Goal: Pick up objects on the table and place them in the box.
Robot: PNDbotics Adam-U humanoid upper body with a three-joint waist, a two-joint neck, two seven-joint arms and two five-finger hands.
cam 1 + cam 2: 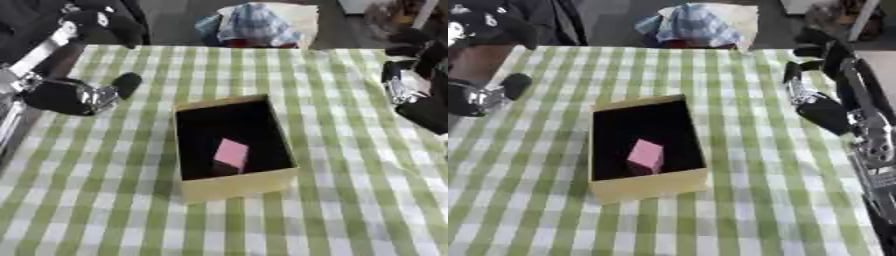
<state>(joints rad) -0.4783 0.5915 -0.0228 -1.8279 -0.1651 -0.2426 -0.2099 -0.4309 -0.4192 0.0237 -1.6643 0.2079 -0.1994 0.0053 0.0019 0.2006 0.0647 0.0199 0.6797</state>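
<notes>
table (105,200): green-white checked cloth | floor (175,20): dark grey | far edge: blue-white cloth bundle (254,25)

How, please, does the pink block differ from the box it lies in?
The pink block is small and solid-looking; the box is much larger, open-topped and hollow. The block is pink, while the box is tan outside with a dark inside. The block sits tilted near the front wall; the box stands flat on the checked tablecloth. Both are straight-edged.

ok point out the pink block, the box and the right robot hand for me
pink block (646,155), right eye view, on its upper pink face
box (238,186), left eye view, on its near outer wall
right robot hand (822,111), right eye view, on the black palm part
</notes>
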